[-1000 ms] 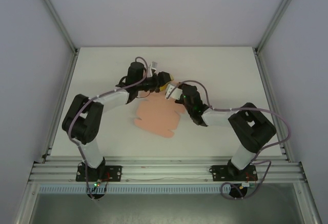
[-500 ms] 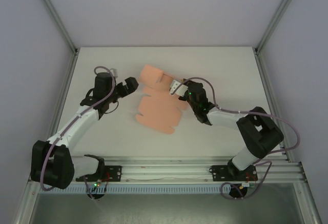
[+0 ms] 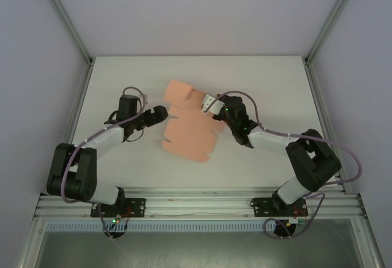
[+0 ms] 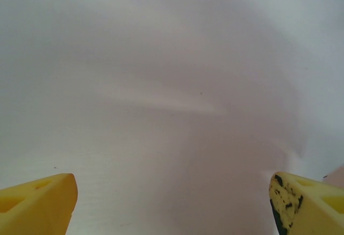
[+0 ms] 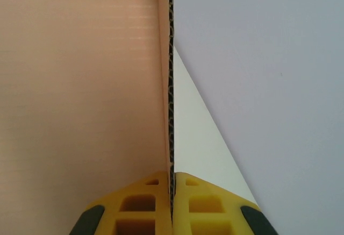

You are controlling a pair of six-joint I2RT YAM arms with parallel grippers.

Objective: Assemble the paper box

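While your right gripper [image 5: 172,187] pinches the box [image 3: 190,130] edge mid-frame, your left gripper [image 3: 160,113] sits open just left of it.

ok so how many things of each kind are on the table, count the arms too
pink card sheet: 1
robot arms: 2 (left arm, right arm)
total: 3

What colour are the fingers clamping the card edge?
Yellow; clearest in the right wrist view, where the right end effector pinches the paper box.
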